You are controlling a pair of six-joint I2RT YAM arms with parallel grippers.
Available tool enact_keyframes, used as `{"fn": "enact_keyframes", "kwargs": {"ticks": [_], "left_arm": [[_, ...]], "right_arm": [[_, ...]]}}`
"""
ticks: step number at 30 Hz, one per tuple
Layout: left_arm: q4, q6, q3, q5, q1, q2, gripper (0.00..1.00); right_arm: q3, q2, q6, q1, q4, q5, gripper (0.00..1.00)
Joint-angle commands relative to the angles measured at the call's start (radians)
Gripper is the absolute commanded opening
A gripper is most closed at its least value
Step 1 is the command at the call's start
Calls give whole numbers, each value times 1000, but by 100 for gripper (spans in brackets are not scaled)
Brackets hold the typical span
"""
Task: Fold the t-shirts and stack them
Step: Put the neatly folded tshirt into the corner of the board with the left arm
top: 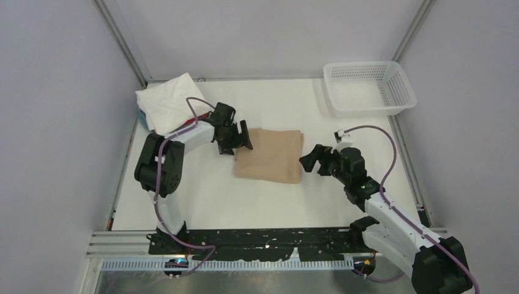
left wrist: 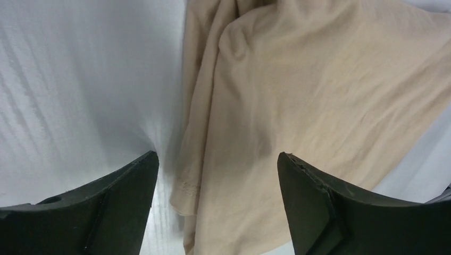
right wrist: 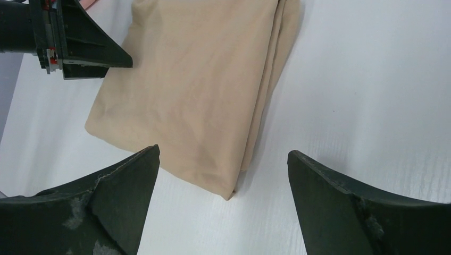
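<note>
The tan t-shirt (top: 271, 156) lies folded into a rectangle in the middle of the table. It also shows in the left wrist view (left wrist: 298, 106) and the right wrist view (right wrist: 197, 90). My left gripper (top: 235, 139) is open and empty at the shirt's left edge; in its own view (left wrist: 218, 202) the edge lies between the fingers. My right gripper (top: 313, 160) is open and empty just right of the shirt, over its near corner (right wrist: 223, 207). A folded white t-shirt (top: 166, 101) tops a stack at the back left, with a grey-blue one (top: 143, 119) under it.
A white mesh basket (top: 369, 87) stands at the back right. Metal frame rails run along the table's sides and back. The left gripper's finger (right wrist: 80, 48) shows in the right wrist view at the upper left.
</note>
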Motion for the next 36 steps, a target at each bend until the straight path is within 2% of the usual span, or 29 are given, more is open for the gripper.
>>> {"fn": "enact_keyframes", "kwargs": {"ticks": [1,5,6,9,11,12,17,26,29,34,36], "left_arm": [[0,-17,1,-34,-67,23,80],[-16,-48,21,-57,-124,74,65],[-31,-53,37,-82,-133,78,54],[-112,-51,117,-165,-146,102,30],[-179,-46,184,-198,-147,132,3],[-206,-42,215,-228,-149,144,0],[-340,23,378,-532,-149,184,0],[-396,173,730,-859,-126,278,0],[-423,232,838,-913,-108,324,0],[-386,294,863,-1005,-53,310,0],[-333,367,844,-1034,-33,293,0]], "right_arm": [[-18,24,-18,-10,45,41,95],[-22,44,-15,-18,62,34,95],[-23,47,-13,-20,64,31,95],[-27,45,-12,-27,66,26,95],[-33,36,-12,-31,68,27,95],[-33,28,-13,-32,68,28,95],[-44,-22,-24,-44,49,46,95],[-63,-79,-26,-50,54,61,95],[-65,-80,-29,-52,55,66,95],[-70,-75,-24,-57,70,56,95],[-70,-70,-22,-61,79,42,95]]}}
